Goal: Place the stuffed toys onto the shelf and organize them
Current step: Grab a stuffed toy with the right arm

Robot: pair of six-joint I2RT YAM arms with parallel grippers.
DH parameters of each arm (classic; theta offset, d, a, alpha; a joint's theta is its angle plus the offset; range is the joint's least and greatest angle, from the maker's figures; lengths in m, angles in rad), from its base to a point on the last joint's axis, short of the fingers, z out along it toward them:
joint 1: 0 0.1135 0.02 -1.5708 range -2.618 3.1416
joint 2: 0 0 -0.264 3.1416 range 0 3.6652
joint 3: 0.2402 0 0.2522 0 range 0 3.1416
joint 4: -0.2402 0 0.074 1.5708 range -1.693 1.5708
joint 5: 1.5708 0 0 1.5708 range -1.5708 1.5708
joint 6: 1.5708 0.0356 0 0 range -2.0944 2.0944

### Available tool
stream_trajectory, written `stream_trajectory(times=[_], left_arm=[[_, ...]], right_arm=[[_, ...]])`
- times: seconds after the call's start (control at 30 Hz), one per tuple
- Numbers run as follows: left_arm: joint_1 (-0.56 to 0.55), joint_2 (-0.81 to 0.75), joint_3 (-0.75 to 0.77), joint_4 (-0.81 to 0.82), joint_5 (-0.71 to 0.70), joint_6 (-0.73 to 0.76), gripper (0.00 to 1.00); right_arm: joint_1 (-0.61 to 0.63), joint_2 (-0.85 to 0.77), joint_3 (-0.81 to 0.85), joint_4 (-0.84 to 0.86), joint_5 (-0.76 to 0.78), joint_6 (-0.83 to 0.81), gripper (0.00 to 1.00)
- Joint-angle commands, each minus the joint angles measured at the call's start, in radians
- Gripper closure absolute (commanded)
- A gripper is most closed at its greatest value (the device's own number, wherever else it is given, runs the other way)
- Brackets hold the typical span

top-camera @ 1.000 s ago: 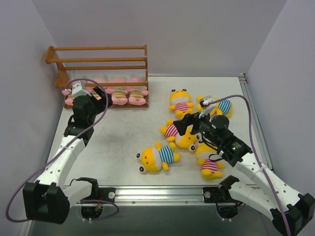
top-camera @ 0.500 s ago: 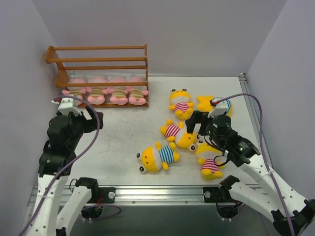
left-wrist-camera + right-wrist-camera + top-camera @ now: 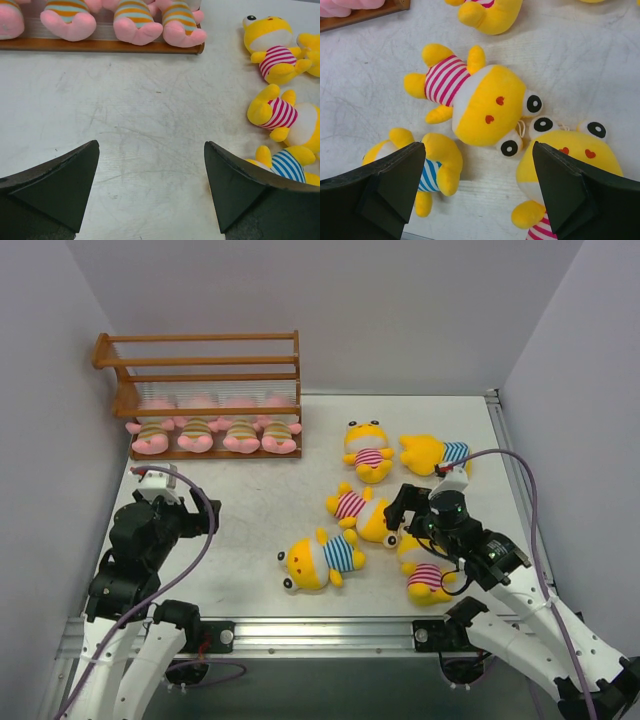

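Pink toys, four, tan-striped shirts: side by side in a row on the bottom tier of the shelf, feet toward the arms; shelf at the far left of the table.
Yellow toys, five, loose on the table right of the shelf: far pink-striped toy; middle pink-striped toy; near pink-striped toy, its head just beside the middle one's; far blue-striped toy; near blue-striped toy.
Left gripper: jaws spread wide, nothing between; over bare table, well apart from the shelf.
Right gripper: jaws spread wide, holding nothing; above the middle pink-striped toy.
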Motion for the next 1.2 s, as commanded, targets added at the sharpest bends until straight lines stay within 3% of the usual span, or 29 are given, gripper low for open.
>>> stream_trajectory(times=[0.0, 0.2, 0.4, 0.73, 1.03, 1.13, 1.17], left_arm=[[-0.005, -0.009, 0.016, 0.039, -0.036, 0.019, 0.06], [-0.012, 0.002, 0.013, 0.028, -0.073, 0.013, 0.06], [-0.002, 0.017, 0.015, 0.030, -0.097, 0.027, 0.06], [-0.009, 0.028, 0.015, 0.031, -0.094, 0.027, 0.06], [-0.017, 0.017, 0.016, 0.030, -0.106, 0.025, 0.06], [-0.020, 0.021, 0.016, 0.030, -0.103, 0.025, 0.06], [-0.020, 0.022, 0.016, 0.028, -0.102, 0.025, 0.06]], right_arm=[[0.000, 0.015, -0.001, -0.013, 0.019, 0.047, 0.08], [0.008, 0.135, 0.016, 0.030, -0.139, -0.049, 0.14], [0.026, 0.265, 0.077, 0.035, -0.123, -0.106, 0.15], [0.020, 0.347, -0.007, 0.130, 0.075, 0.164, 0.16], [0.010, 0.456, -0.096, 0.381, 0.013, 0.236, 0.22], [0.006, 0.485, -0.114, 0.415, 0.009, 0.236, 0.31], [0.006, 0.488, -0.116, 0.411, 0.011, 0.230, 0.39]])
